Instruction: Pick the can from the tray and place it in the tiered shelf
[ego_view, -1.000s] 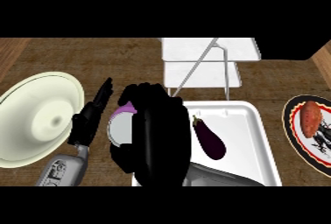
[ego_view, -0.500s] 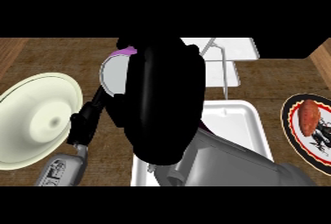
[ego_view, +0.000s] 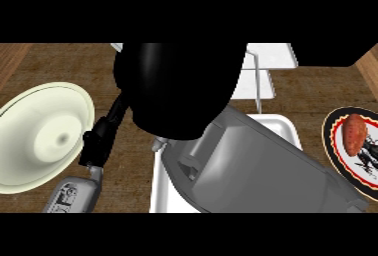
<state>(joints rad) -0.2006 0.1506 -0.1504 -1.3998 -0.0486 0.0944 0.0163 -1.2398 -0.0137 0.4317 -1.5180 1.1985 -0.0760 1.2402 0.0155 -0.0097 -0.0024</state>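
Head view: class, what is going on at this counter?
The robot's right hand hangs over the counter between the white tray and the tiered shelf, blocking much of both. The can cannot be seen, so whether it is held is unclear. The left hand rests open beside the cream plate.

The tray (ego_view: 164, 192) is white with a raised, rounded rim and lies flat on the wooden counter (ego_view: 66, 62) toward the near middle. Only a strip of its left side and its far right corner show. The tiered shelf (ego_view: 272, 56), also white, stands just beyond the tray at the far edge, with 2 flat levels and a thin upright post visible; the can is hidden.
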